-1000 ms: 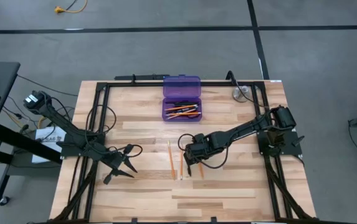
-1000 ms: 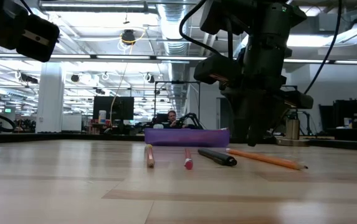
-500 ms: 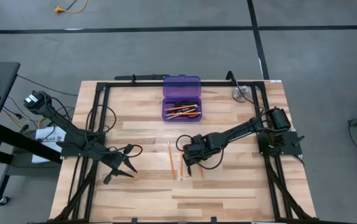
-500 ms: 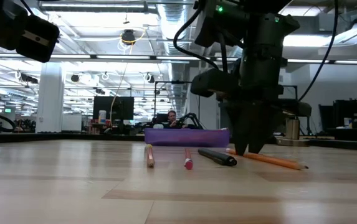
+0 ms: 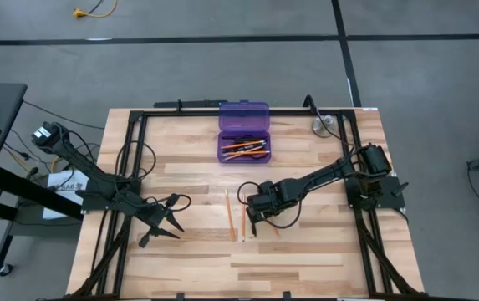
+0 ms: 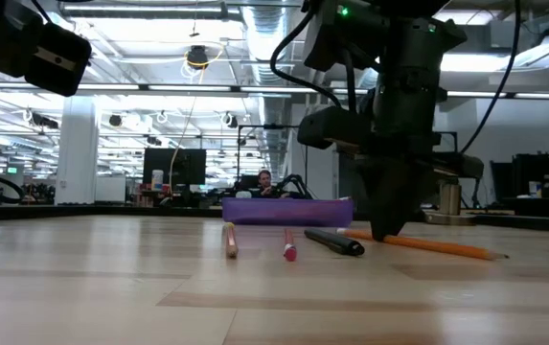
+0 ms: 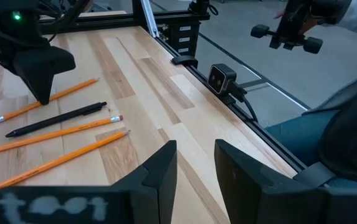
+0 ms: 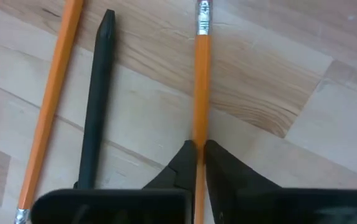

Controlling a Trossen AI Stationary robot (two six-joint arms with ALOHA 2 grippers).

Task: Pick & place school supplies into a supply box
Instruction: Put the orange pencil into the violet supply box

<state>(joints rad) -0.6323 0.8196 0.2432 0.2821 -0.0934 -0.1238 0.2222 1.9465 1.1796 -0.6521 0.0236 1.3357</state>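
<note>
The purple supply box [image 5: 243,134] stands open near the table's far edge, with orange pencils and dark pens inside; the low view shows it as a purple band [image 6: 288,211]. My right gripper [image 5: 254,224] is down at the table's middle, shut on an orange pencil [image 6: 437,247]. Beside it lie a black pen [image 8: 97,106] and two more orange pencils [image 5: 230,214], flat on the wood. No scissors are in sight. My left gripper [image 5: 160,226] waits open over the table's left part, its fingers [image 7: 159,174] apart. My right gripper pinches the orange pencil's shaft [image 8: 200,134] between its two fingertips, which come from above and point down, across the pencil. The eraser end [image 8: 202,12] reaches out ahead of the fingers. In the low view the pencil lies at table height, its point [image 6: 499,256] toward the near right.
A round silver disc [image 5: 321,126] sits at the far right corner. A black frame rail [image 5: 135,167] runs along the table's edges. Bare wood lies between the loose pencils and the box. Beyond the table a person sits far off [image 6: 264,180].
My right gripper has come down and slightly toward the table's left, onto the orange pencil. Its fingers stood spread half a second ago and are now shut on the shaft. The pencil has slid on the table, its point moving toward the right.
</note>
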